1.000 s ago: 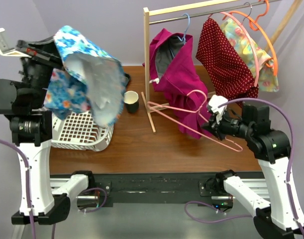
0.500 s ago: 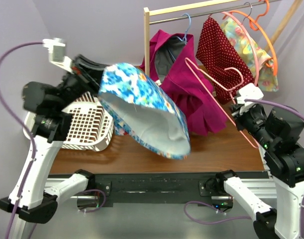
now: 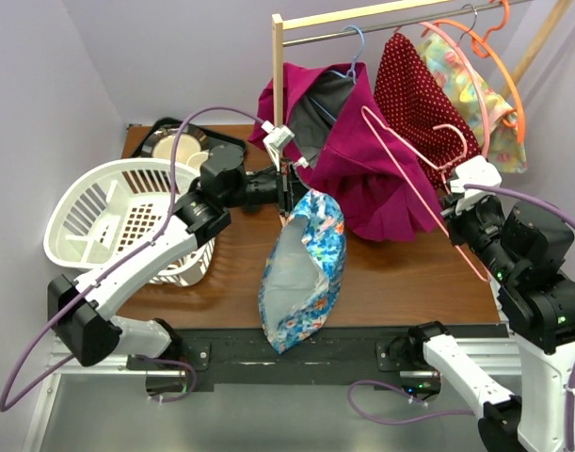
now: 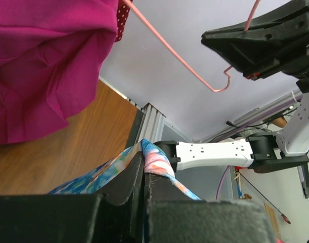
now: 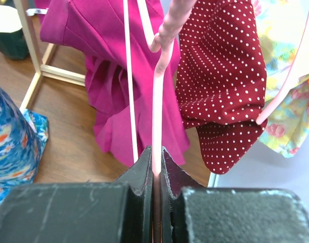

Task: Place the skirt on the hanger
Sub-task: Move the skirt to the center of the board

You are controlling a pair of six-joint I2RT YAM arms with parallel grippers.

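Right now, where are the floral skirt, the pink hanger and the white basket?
floral skirt [image 3: 306, 268], top external view, middle of the hanging fabric.
pink hanger [image 5: 156, 111], right wrist view, straight rod at mid-length.
white basket [image 3: 127, 166], top external view, far rim.

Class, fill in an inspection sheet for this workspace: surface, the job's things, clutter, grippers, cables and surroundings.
Surface: brown wooden table.
Job's things: blue flowered skirt hangs from the left gripper; pink hanger raised, nothing on it.
Clutter: white basket, black tray with dishes, dark cup.
Grippers: left gripper fingers shut on the skirt's edge; right gripper shut on the hanger.
Cables: purple cable loops above the left arm.
Surroundings: wooden rack holding a magenta garment and a dotted garment; purple walls.
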